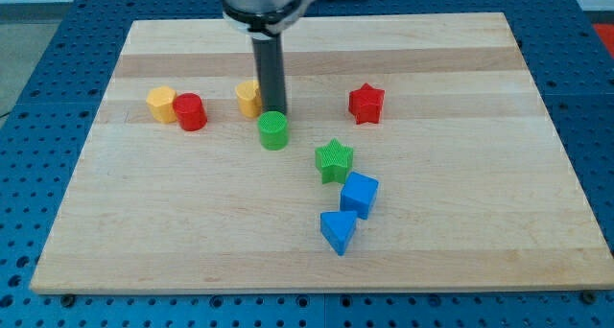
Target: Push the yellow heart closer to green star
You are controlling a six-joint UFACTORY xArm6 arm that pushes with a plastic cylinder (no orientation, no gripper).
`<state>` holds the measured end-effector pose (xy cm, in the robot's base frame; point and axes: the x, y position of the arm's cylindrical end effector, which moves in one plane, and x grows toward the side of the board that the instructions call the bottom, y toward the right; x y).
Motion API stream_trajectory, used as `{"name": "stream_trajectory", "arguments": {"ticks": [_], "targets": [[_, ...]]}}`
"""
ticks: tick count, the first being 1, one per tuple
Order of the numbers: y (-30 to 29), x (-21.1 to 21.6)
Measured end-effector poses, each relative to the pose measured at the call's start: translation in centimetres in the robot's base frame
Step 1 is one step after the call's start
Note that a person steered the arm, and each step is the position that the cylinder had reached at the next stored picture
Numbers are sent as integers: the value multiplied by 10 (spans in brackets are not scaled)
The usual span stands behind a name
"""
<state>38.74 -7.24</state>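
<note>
Standing almost upright near the board's twelve o'clock side, the rod ends in my tip, which sits just at the three o'clock flank of a yellow block partly hidden behind the rod; I take this one for the yellow heart, though its shape is hard to read. No claw exists on this arm, so nothing opens, closes or is held; the bare tip only pushes. A green cylinder lies just beside the tip at six o'clock. The green star lies at about four o'clock from the heart, well apart. For that push the tip would do better at the heart's ten o'clock side, so its present spot looks like a station on the way round. Another yellow block touches a red cylinder toward nine o'clock; a red star, blue cube and blue triangle stand clear
</note>
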Motion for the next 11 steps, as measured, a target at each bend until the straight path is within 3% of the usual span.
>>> {"name": "stream_trajectory", "arguments": {"ticks": [3, 5, 7, 9, 11], "targets": [[-24, 13], [27, -52], [-85, -44], [15, -31], [28, -1]]}}
